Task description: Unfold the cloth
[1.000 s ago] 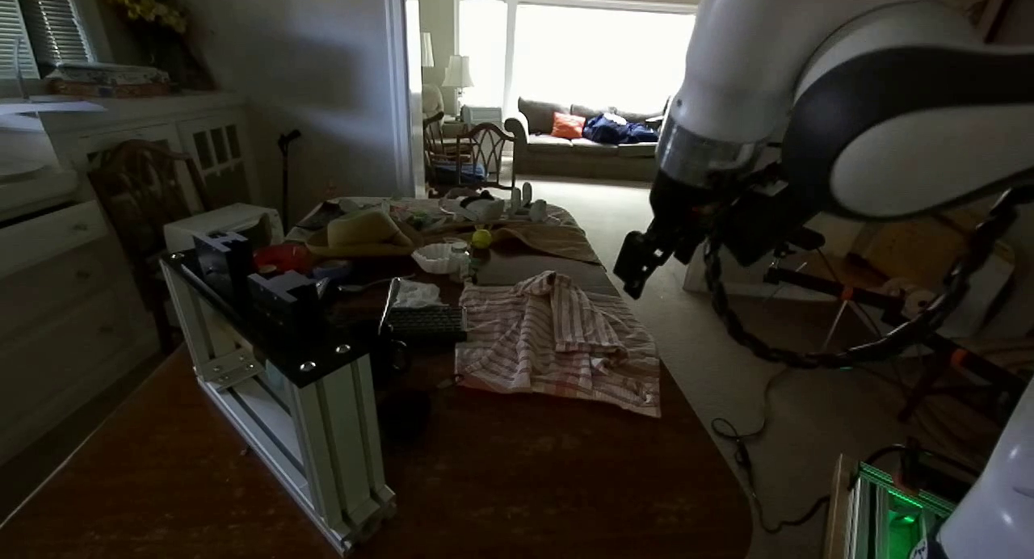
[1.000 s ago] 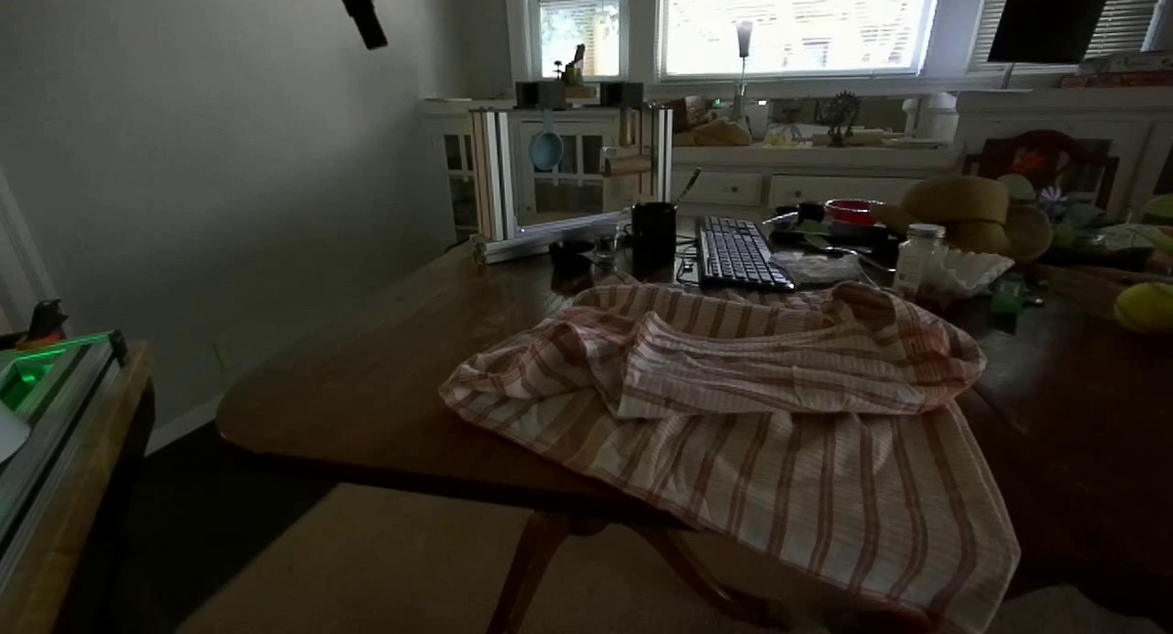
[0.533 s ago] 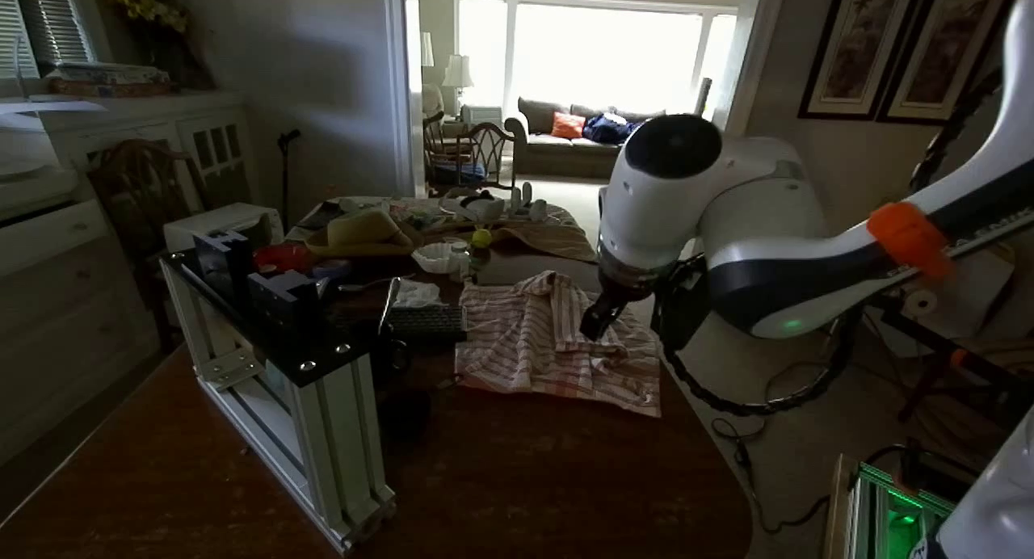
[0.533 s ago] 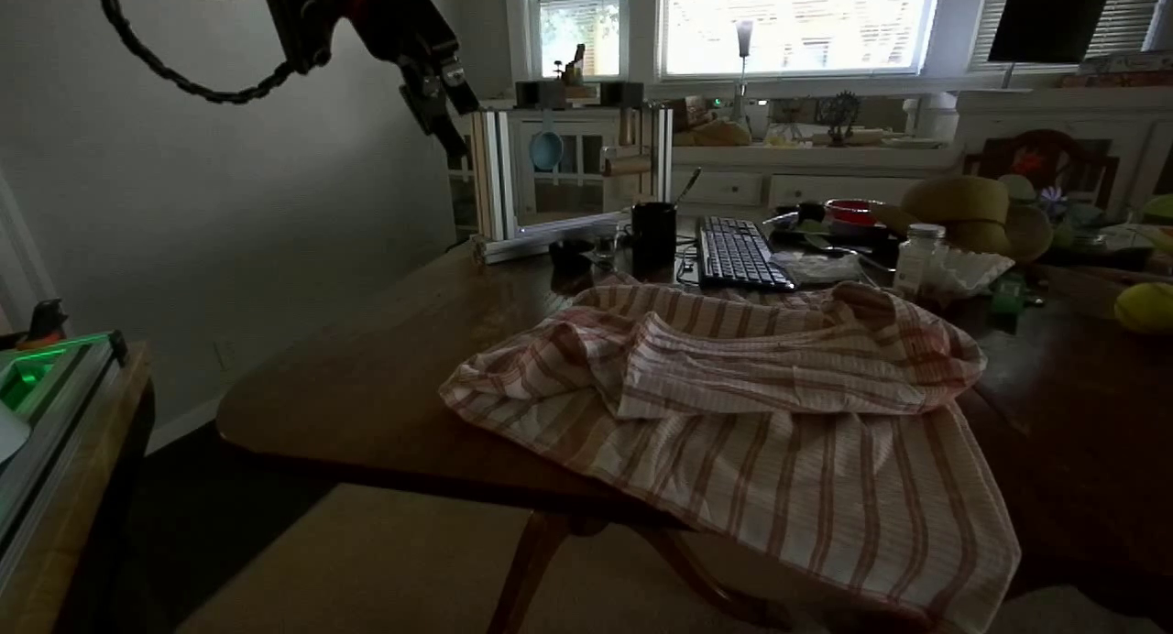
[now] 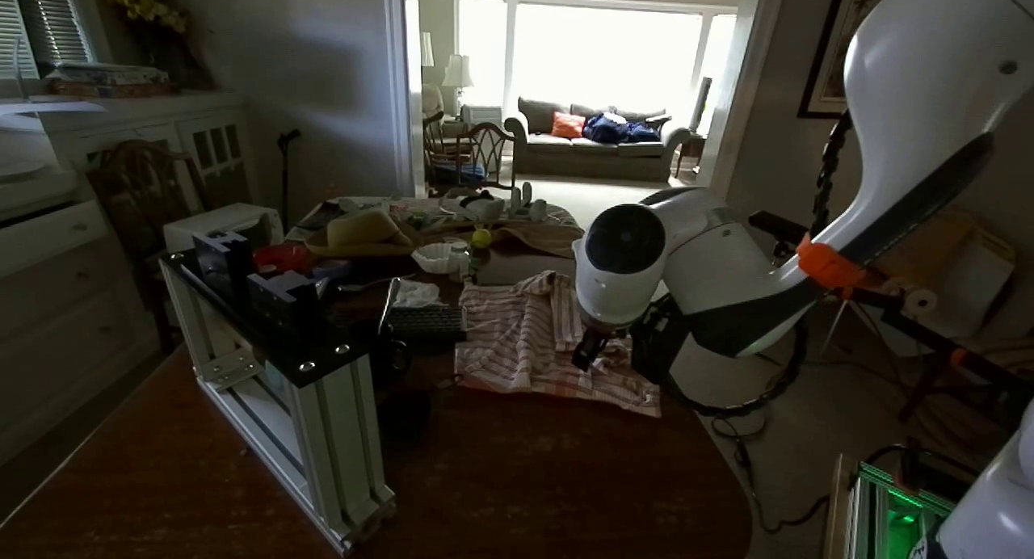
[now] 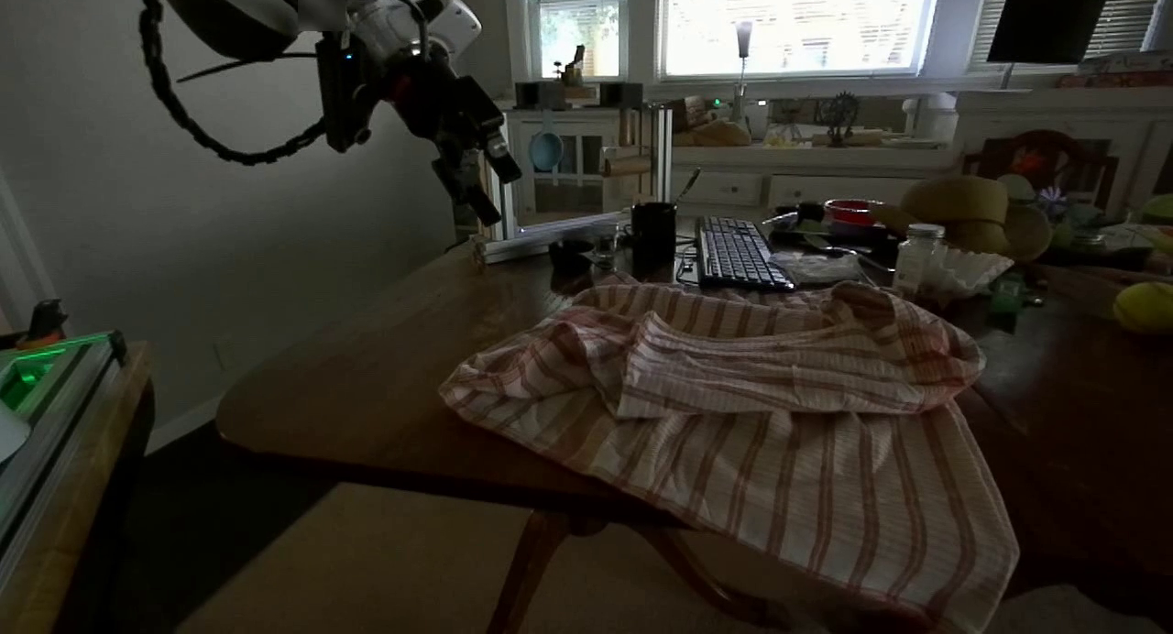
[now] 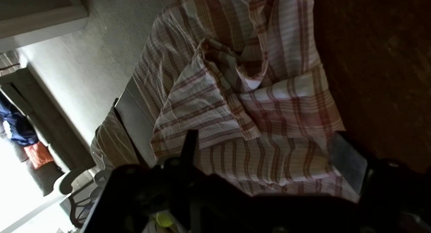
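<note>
Hanging in mid-air with jaws spread wide, apart from the rumpled, red-striped cloth [image 6: 779, 432] showing between them in the wrist view. Draped across the wooden table [image 6: 367, 368], partly doubled over on itself, with one corner spilling past the edge in an exterior view. Lying just beside a black keyboard [image 6: 739, 252] and near a black cup [image 6: 653, 235] and a lidded jar [image 6: 916, 260].

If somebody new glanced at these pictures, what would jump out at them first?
Probably the red-striped cloth, rumpled on the wooden table and partly hanging over its edge in an exterior view. Next comes the white robot arm stretched over the table, its gripper open above the cloth. In an exterior view, a bright window glares behind the sofa.
</note>
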{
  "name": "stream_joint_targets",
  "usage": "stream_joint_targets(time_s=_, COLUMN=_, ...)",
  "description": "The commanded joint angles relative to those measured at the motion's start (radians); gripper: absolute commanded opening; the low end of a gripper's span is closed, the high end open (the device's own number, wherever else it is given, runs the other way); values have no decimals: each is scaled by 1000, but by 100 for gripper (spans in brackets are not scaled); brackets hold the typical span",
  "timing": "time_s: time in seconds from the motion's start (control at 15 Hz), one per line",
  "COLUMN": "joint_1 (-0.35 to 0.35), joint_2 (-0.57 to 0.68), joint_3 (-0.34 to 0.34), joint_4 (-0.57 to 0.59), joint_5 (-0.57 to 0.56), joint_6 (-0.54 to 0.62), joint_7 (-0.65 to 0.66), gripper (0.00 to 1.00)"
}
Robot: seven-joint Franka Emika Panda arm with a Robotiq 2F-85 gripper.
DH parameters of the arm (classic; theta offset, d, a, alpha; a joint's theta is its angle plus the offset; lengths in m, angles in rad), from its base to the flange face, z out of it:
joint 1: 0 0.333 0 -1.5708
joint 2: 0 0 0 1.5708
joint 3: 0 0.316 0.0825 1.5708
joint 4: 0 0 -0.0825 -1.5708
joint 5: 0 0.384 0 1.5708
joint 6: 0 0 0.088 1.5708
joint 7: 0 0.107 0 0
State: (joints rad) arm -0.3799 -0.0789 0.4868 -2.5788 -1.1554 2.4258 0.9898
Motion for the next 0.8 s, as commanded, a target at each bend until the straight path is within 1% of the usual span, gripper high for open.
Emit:
stream_joint_targets(time_s=0.0, joint_1=195, joint_2=30, joint_3=-197, joint_4=14, joint_5=11, joint_6=-32, joint_7=1, gripper=100)
stream_joint_targets(time_s=0.07, joint_1=223, joint_2=51, joint_3=-226, joint_4=27, joint_5=24, joint_6=-45, joint_7=0, gripper=100)
stream_joint_targets(time_s=0.13, joint_1=238, joint_2=65, joint_3=-240, joint_4=36, joint_5=31, joint_6=-52, joint_7=-1, gripper=100)
stream_joint_targets(time_s=0.27, joint_1=249, joint_2=74, joint_3=-246, joint_4=44, joint_5=37, joint_6=-60, joint_7=-1, gripper=100)
stream_joint_targets(time_s=0.33, joint_1=243, joint_2=87, joint_3=-252, joint_4=49, joint_5=12, joint_6=-38, joint_7=15, gripper=100)
stream_joint_targets(time_s=0.4, joint_1=254, joint_2=107, joint_3=-267, joint_4=60, joint_5=-26, joint_6=-32, joint_7=35, gripper=100)
stream_joint_targets(time_s=0.47, joint_1=276, joint_2=127, joint_3=-291, joint_4=71, joint_5=-52, joint_6=-26, joint_7=45, gripper=100)
stream_joint_targets(time_s=0.53, joint_1=297, joint_2=147, joint_3=-311, joint_4=84, joint_5=-106, joint_6=-28, joint_7=76, gripper=100)
stream_joint_targets(time_s=0.73, joint_1=341, joint_2=194, joint_3=-354, joint_4=116, joint_5=-169, joint_6=-21, joint_7=94, gripper=100)
